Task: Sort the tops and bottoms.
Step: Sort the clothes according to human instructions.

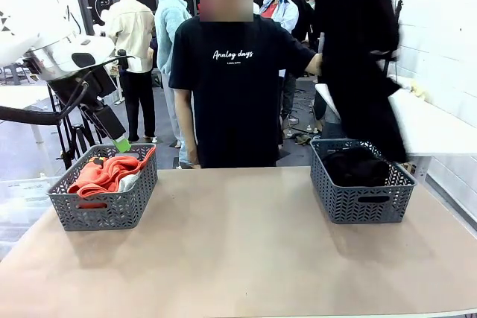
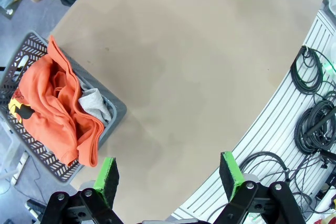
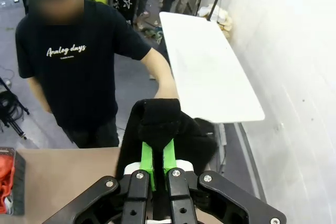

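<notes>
The bare tan table (image 1: 238,251) lies nearest, with two grey baskets toward its far edge. The left basket (image 1: 104,210) holds the orange-red top (image 1: 104,173) bunched up and spilling over the rim, with a light grey top (image 2: 95,104) tucked beside it against the basket wall. Above this basket the left pincer (image 2: 168,174) hangs with its green-padded jaws spread wide and nothing between them. The right basket (image 1: 361,199) holds a black garment (image 1: 356,165), probably one of the bottoms, though its folds are too dark to read. Above and behind that basket a long black garment (image 1: 358,57) hangs down from high up; in the right wrist view the right pincer (image 3: 157,153) is clamped shut on its bunched upper edge. Just beyond, the person's hand (image 1: 317,63) reaches out to the hanging cloth from the far side of the table.
</notes>
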